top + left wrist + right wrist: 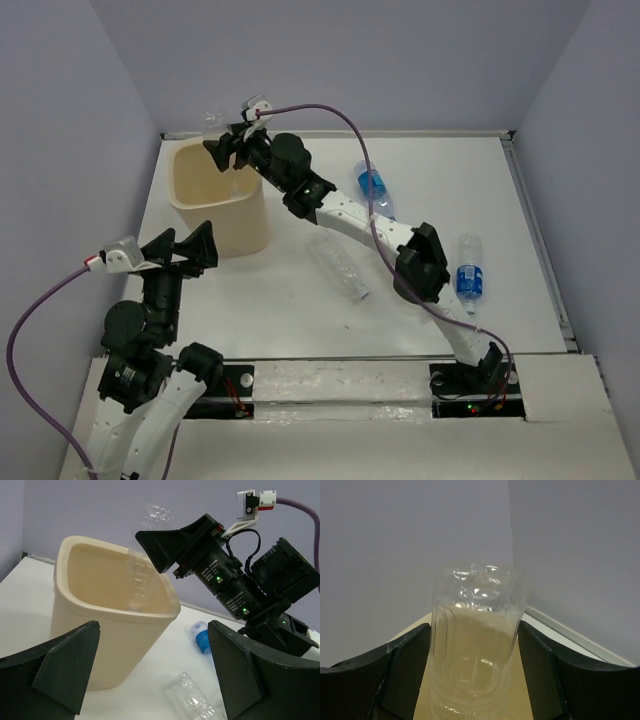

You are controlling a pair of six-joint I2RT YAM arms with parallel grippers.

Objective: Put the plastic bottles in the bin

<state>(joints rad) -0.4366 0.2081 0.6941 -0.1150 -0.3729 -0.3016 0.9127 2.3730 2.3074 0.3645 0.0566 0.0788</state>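
The task is part way through, judging by how things lie: 1 clear ribbed bottle point(477, 645) stands upright in the air over the cream bin point(240, 228), between the right jaws as they open with its base pointing down into the opening, just being let go. 3 more bottles lie on the desk point(280, 320): a blue-labelled bottle point(372, 185) beside the right arm's forearm, a second blue-labelled bottle point(468, 270) well off to the right, and a plain clear bottle point(340, 265) between the bin and the arm. What shows of the bin's inside looks bare, though its floor is not fully in view. The left jaws stand wide apart and empty, facing the bin.
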